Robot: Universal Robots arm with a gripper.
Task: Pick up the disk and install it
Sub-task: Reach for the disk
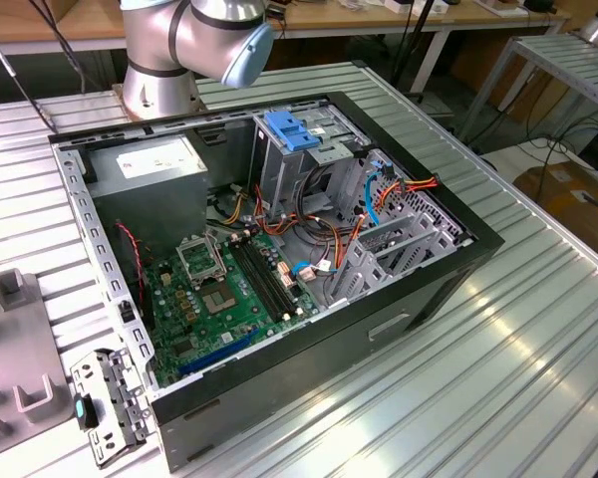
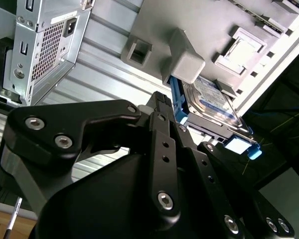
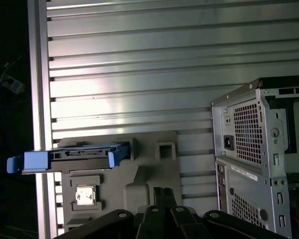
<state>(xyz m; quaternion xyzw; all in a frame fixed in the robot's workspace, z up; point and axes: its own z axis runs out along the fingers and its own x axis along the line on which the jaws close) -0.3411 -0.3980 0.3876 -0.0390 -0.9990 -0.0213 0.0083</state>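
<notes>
1. In the first wrist view the black hand [image 3: 163, 192] sat nearest the camera. Its fingers were drawn together with nothing between them.
2. Just beyond the fingertips lay a grey holder [image 3: 150, 172] on the ribbed metal desk [image 3: 139, 74], with a square silvery chip [image 3: 85, 195] seated in one of its pockets.
3. The disk [image 3: 82, 153] stood on edge in that holder, seen edge-on, apart from the hand. Its blue rails [image 3: 37, 161] reached out past the holder's side.
4. In the second wrist view the disk [image 2: 212, 97] showed its labelled face. It leaned behind a grey block of the holder [image 2: 187, 62], with a blue rail [image 2: 176, 99] along its edge.
5. Farther off in the first wrist view, the back of the computer case [image 3: 254, 149] rose from the desk, well apart from the holder.
6. In the exterior view a loose metal bracket [image 1: 110, 403] lay nearest on the desk [image 1: 498, 329], just beside the open computer case [image 1: 429, 289].
7. Inside the case lay the green motherboard [image 1: 229, 299]. Behind it sat the power-supply box [image 1: 149, 164] and the blue latch piece [image 1: 291, 131].
8. Behind the case stood the arm [image 1: 189, 40], on the desk.
</notes>
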